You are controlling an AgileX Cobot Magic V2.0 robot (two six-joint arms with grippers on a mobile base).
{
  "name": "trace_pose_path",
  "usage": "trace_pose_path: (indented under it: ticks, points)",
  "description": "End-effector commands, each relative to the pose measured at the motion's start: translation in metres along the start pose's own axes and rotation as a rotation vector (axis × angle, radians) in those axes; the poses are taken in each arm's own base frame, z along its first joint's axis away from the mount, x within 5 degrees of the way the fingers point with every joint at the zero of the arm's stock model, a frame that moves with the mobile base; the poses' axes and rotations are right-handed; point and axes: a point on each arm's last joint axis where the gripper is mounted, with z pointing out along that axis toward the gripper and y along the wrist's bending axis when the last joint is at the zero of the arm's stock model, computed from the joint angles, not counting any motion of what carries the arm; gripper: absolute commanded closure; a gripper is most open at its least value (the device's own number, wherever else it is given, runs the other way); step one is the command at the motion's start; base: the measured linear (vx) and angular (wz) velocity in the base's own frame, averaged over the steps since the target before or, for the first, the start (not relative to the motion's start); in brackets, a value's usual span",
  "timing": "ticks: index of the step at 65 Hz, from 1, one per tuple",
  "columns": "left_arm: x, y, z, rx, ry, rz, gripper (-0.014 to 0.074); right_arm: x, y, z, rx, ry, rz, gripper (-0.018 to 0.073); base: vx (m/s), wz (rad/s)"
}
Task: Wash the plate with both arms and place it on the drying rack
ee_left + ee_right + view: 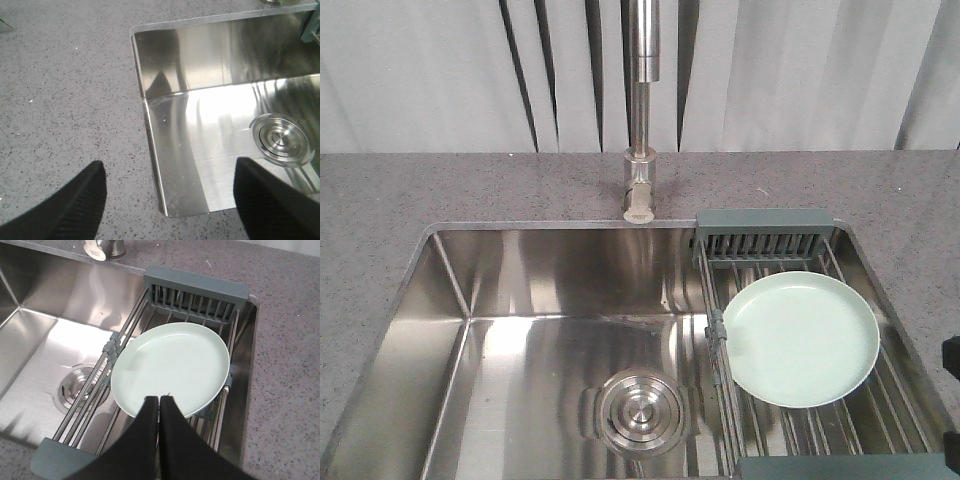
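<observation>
Grey speckled bench [470, 185] surrounds your steel sink [520, 330]; the mint-green round plate [800, 338] lies on the wire drying rack [765, 243] (flat). Right pincer [159, 402] closed empty above its rim, left pincer [170, 187] spread wide.

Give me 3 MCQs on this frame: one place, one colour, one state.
1. Where does the plate lie?
A. on the drying rack
B. on the sink floor
C. on the counter

2. What colour is the plate?
A. white
B. pale mint green
C. blue

3. How do the right pincer's jaws stand?
A. wide open
B. shut on the plate
C. shut, empty

Key: 1 A, it rests flat on the rack wires over the sink. 2 B, both views show it. 3 C, the right wrist view shows fingers pressed together with nothing between, above the plate's near rim.
</observation>
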Motion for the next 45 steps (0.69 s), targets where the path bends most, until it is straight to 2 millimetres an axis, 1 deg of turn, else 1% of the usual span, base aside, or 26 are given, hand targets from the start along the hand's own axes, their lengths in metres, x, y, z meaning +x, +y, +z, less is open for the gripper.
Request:
trace_pose_path:
  ticks: [1, 16, 30, 35, 40, 45]
  points:
    - [-0.012, -0.001, -0.004, 0.014, -0.076, -0.006, 0.0101, -0.013, -0.001, -0.005, 0.014, -0.090, -0.004, 0.0568, 0.00, 0.00]
    - [-0.014, -0.002, -0.004, 0.019, -0.093, -0.008, 0.0101, -0.013, -0.001, -0.005, 0.014, -0.090, -0.004, 0.0568, 0.00, 0.00]
    - [-0.022, -0.005, -0.003, 0.053, -0.159, -0.089, 0.0101, -0.013, -0.001, -0.005, 0.014, -0.089, -0.004, 0.0568, 0.00, 0.00]
    - [-0.028, -0.007, 0.004, 0.052, -0.140, -0.084, 0.0101, -0.013, -0.001, -0.005, 0.014, -0.089, -0.004, 0.0568, 0.00, 0.00]
    - [-0.036, -0.009, 0.018, 0.043, -0.082, -0.075, 0.0101, -0.013, -0.001, -0.005, 0.014, -0.089, -0.004, 0.0568, 0.00, 0.00]
    - [-0.047, -0.012, 0.030, 0.037, -0.044, -0.035, 0.0101, -0.013, -0.001, -0.005, 0.014, -0.089, -0.004, 0.0568, 0.00, 0.00]
